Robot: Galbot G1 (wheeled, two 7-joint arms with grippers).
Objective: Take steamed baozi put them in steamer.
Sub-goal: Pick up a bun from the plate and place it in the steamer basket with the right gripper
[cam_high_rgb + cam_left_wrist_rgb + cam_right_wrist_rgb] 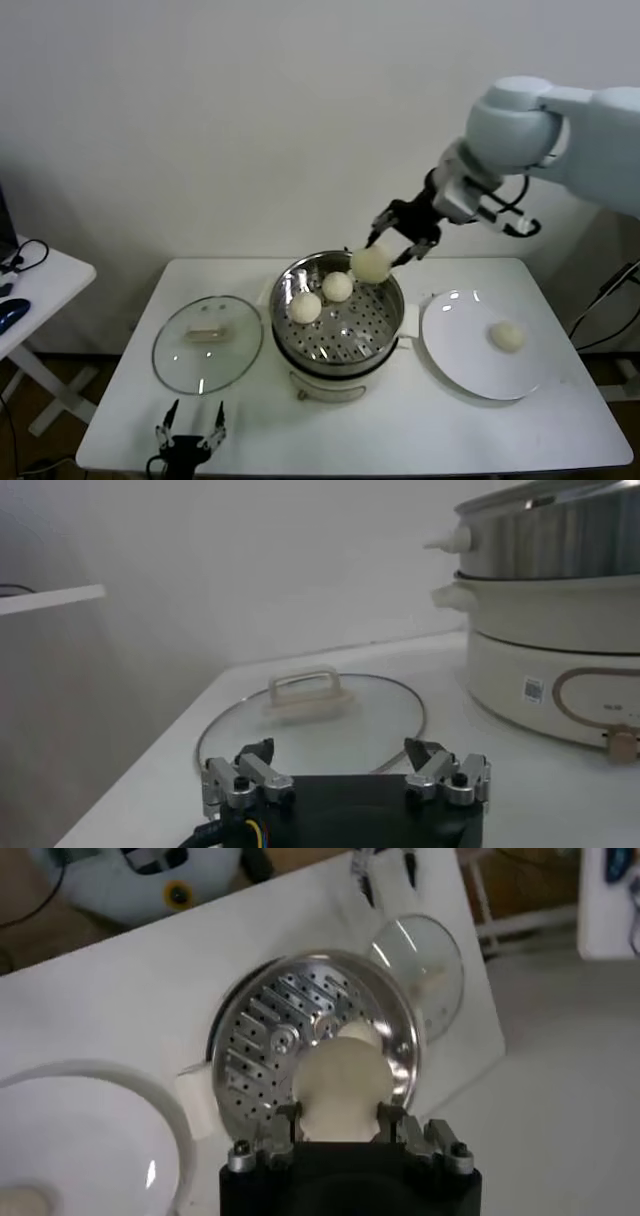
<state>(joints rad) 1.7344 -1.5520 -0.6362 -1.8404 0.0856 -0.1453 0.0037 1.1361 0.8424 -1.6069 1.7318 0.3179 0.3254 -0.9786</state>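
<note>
The right gripper (392,240) hangs over the far right rim of the steamer (384,333), its fingers part-way closed and clamped on one steamed baozi (370,263). The right wrist view shows the bun (338,1086) pinched from both sides, with the perforated floor directly beneath it, so it seems to be carried high to clear the steel wall before going down. Two more buns (337,286) (305,308) already sit on the steamer floor, toward its left and back, leaving the nearer right part bare for this one. A fourth bun (507,336) waits on the white plate (455,355), just right of the steamer. The glass lid (207,343) lies flat on the tabletop (400,430) to the left, keeping the pot mouth free. The left gripper (189,430) rests low at the front edge, fingers spread, holding nothing
</note>
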